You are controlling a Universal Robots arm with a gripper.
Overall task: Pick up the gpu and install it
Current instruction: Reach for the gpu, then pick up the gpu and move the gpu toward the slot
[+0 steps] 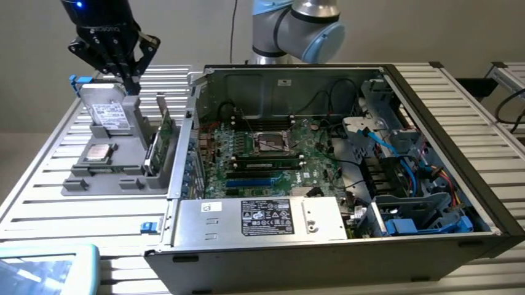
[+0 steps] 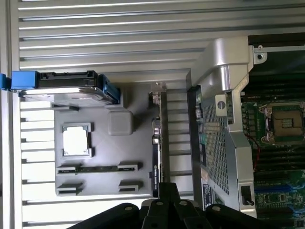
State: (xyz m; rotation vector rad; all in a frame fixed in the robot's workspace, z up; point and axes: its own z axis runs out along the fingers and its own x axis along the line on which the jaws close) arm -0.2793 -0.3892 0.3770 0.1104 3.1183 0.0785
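Observation:
The gpu (image 1: 166, 128) stands on edge in a grey holder (image 1: 107, 179) on the exterior view's left, beside the open computer case; its green board faces the case. In the wrist view the gpu (image 2: 158, 143) shows edge-on as a thin dark strip with its silver bracket at one end. My gripper (image 1: 131, 85) hangs high above the gpu, shut and with nothing in it. In the wrist view my gripper (image 2: 167, 190) has its black fingers pressed together, in line with the card's near end.
The holder also carries a silver hard drive (image 1: 109, 114) with blue clips and a square processor chip (image 1: 100, 152). The open case (image 1: 447, 123) shows the motherboard (image 1: 262, 150), cables and a power supply (image 1: 262, 218). The case's metal side wall (image 2: 224, 143) stands close beside the gpu.

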